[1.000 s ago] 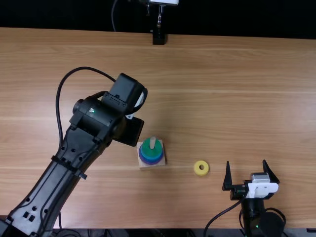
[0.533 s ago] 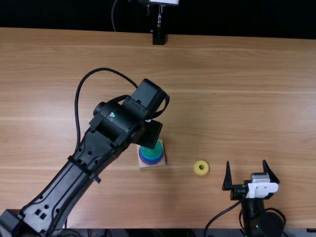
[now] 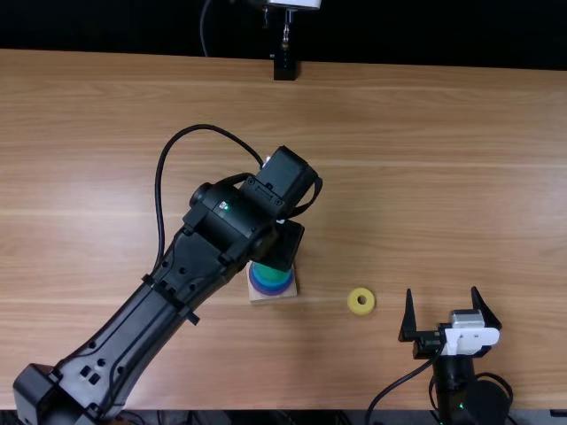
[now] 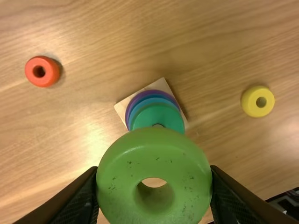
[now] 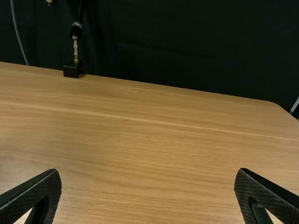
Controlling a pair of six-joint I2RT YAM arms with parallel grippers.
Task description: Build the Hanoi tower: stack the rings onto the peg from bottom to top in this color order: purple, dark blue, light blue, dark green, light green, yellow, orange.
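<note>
In the top view my left gripper (image 3: 285, 243) hangs over the stack's far side. The left wrist view has this gripper (image 4: 154, 179) shut on the light green ring (image 4: 154, 144), held in front of the peg and the stack. Beyond it, the wooden base (image 4: 162, 85) carries purple and blue rings beneath a dark green ring (image 4: 159, 115). A yellow ring (image 3: 361, 310) lies on the table right of the base, and an orange ring (image 4: 36, 63) lies on the stack's other side. My right gripper (image 3: 442, 299) stands open at the near right; its fingers spread wide in its wrist view (image 5: 148, 175).
Bare wooden table (image 3: 425, 177) surrounds the stack. A black stand (image 3: 284, 67) is at the far edge. The left arm's loose cable (image 3: 161, 195) arcs over the table's left part, and another cable (image 3: 399, 382) runs beside the right arm.
The left arm has swung to the right in the top view, so its gripper now covers the peg that showed a second ago. The right arm and the yellow ring have stayed still.
</note>
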